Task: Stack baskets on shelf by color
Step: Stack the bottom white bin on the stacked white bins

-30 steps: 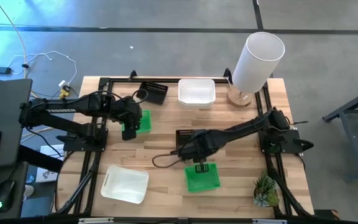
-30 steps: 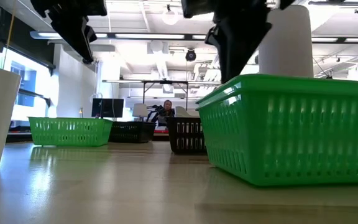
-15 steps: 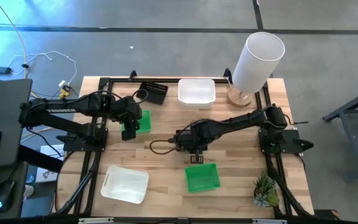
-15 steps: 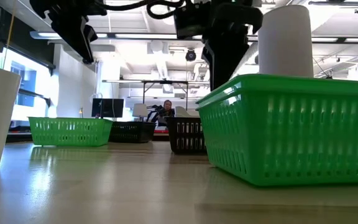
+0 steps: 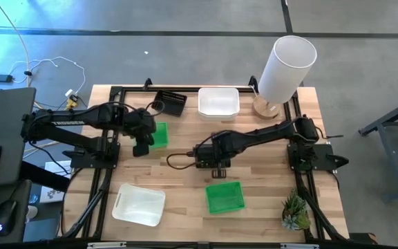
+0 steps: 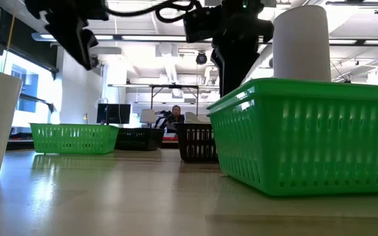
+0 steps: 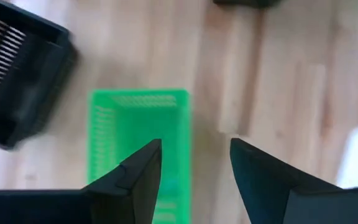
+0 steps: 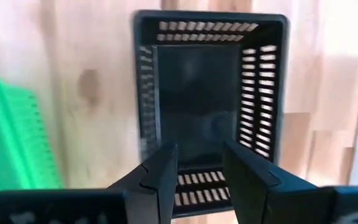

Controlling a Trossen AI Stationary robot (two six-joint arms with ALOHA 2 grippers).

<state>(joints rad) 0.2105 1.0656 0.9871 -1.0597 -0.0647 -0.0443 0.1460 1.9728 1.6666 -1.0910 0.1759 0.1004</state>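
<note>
Right gripper (image 8: 194, 165) apart, empty, above a black basket (image 8: 207, 106); green basket (image 5: 224, 197) just in front of it. Left gripper (image 7: 194, 165) apart, empty, over another green basket (image 7: 138, 140). Baskets scattered on counter (image 5: 185, 173); no sorted stacks evident, most work left

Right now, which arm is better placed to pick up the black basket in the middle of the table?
The right: its end effector hangs open directly above that black basket. The left end effector is over a green basket.
</note>
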